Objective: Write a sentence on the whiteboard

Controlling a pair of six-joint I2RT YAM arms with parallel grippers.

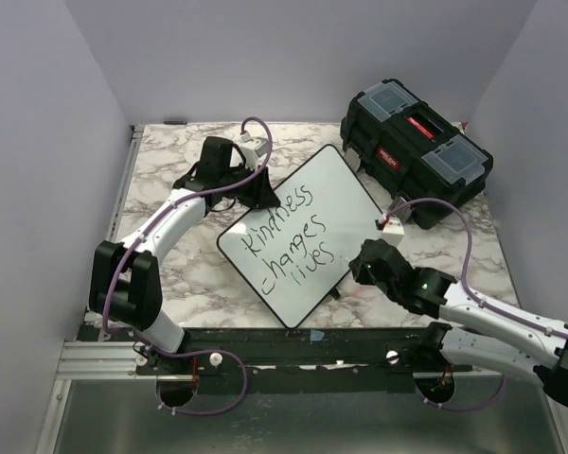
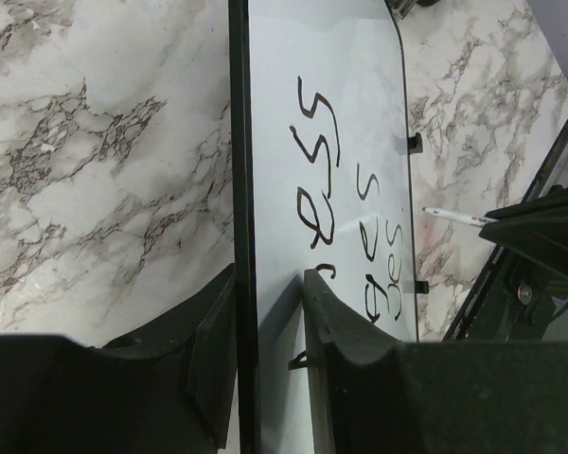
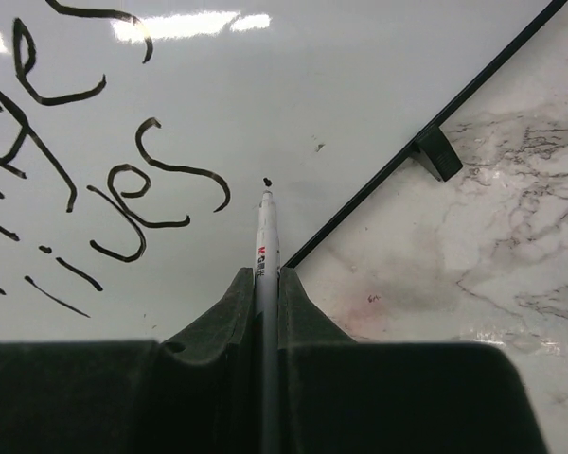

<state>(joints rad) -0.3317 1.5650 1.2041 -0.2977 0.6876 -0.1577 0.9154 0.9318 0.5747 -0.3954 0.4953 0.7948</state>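
Left gripper (image 2: 265, 284): jaws partway apart, one on each side of whiteboard (image 1: 346, 194) black edge, at board's far left side. Gap shows beside one jaw; no squeeze.
Right gripper (image 3: 266, 276): jaws shut tight on marker (image 3: 266, 241), over board's near right edge.
Marker tip just past last word of sentence (image 1: 289, 241), by tiny black dot.
Can't tell if tip touches board.
Top view: marker hidden by right gripper.
Left wrist view: only word ends show.

Soft, even overhead light fills enclosure; shadows faint. Lamp glare streaks top of whiteboard (image 3: 293, 95) in right wrist view; marble table (image 3: 492, 246) glossy beside it. Sentence (image 3: 133, 194) crisp. Fingers (image 2: 218, 350) of left gripper (image 2: 270, 274) dark, slightly blurred in foreground of left wrist view.
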